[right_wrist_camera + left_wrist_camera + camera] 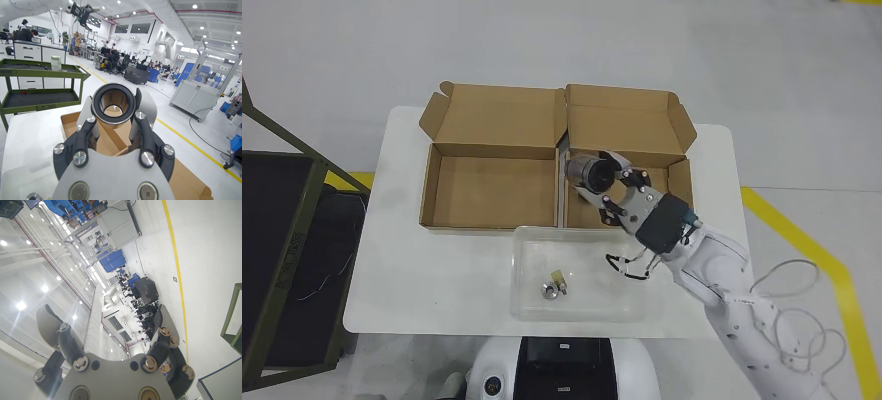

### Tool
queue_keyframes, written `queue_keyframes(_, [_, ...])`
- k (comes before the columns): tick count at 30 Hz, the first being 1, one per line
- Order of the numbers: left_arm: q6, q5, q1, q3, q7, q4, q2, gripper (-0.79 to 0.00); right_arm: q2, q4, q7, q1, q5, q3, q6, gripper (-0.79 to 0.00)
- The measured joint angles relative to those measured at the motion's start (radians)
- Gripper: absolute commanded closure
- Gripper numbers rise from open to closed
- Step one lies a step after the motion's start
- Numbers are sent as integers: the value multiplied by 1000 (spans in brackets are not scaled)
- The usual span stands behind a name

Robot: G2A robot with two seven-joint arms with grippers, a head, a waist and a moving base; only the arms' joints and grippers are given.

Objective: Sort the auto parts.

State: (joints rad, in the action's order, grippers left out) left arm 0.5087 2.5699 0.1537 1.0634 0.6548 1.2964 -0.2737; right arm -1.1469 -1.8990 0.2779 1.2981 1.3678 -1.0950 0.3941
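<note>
Right end effector [115, 109]: fingers [146, 106] closed against either side of a dark cylindrical sleeve [590, 172]; the sleeve lies on its side in the grasp, its hollow bore facing back toward the wrist, with a ribbed lining visible inside.

Landmark: the clear tray [617, 300], set at the robot's edge of the white worktop [412, 260]; just beyond the tray stand two open cardboard cartons, side by side and touching, their lids folded back away from the tray. The sleeve hangs over the opening of the first carton [680, 185], the one beyond the tray's end nearer the right arm, on the side adjoining the second carton [487, 192]; whether the sleeve touches cardboard cannot be told.

Inside the tray, toward its end away from the right arm, lie two small parts close together: a metallic piece [550, 291] and a pale piece [558, 276] just beyond it.

Left end effector [103, 313]: held high, away from the tray, pointing out into the hall; its fingers [47, 321] are spread wide with nothing between them.

A green cart [282, 250] stands on the floor beside the worktop, well apart from the tray.
</note>
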Motion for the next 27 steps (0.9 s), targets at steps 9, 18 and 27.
queue_keyframes(9, [0,0,0,0,0,0,0,-785,7,73,-73,55,-16,-49,4,0])
queue_keyframes(18, [0,0,0,0,0,0,0,-785,14,152,-133,95,-20,-99,-3,0])
queue_keyframes(27, [0,0,0,0,0,0,0,-785,10,265,-198,73,-29,-93,1,0])
